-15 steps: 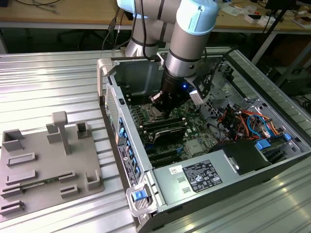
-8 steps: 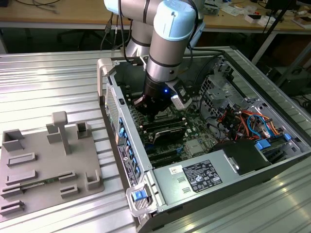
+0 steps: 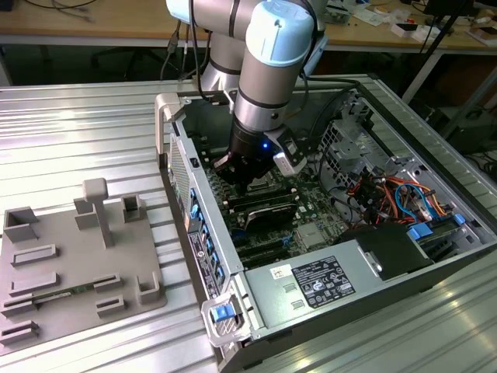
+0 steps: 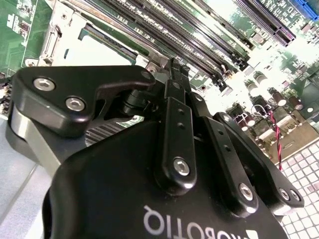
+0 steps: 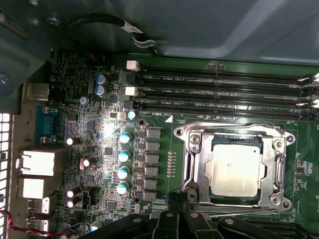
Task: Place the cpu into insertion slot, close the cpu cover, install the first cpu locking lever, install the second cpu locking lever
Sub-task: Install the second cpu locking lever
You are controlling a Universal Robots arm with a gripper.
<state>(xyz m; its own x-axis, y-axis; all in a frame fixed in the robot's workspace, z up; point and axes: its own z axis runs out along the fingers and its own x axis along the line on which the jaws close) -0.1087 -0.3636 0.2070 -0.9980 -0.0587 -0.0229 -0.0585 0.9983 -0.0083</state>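
First wrist view gave us the clearest read: the cpu (image 5: 234, 171) already sat in the insertion slot (image 5: 193, 169), with the cpu cover (image 5: 271, 164) folded flat around it. The gripper (image 5: 175, 203) hovered just beside the socket's edge, fingers drawn together on nothing we could make out. In the exterior view the gripper (image 3: 245, 183) reached down inside the computer case (image 3: 311, 291). We judged a locking lever was beside the empty gripper, and it wanted a slow, steady press down the socket's side, well clear of the memory slots (image 5: 224, 94).
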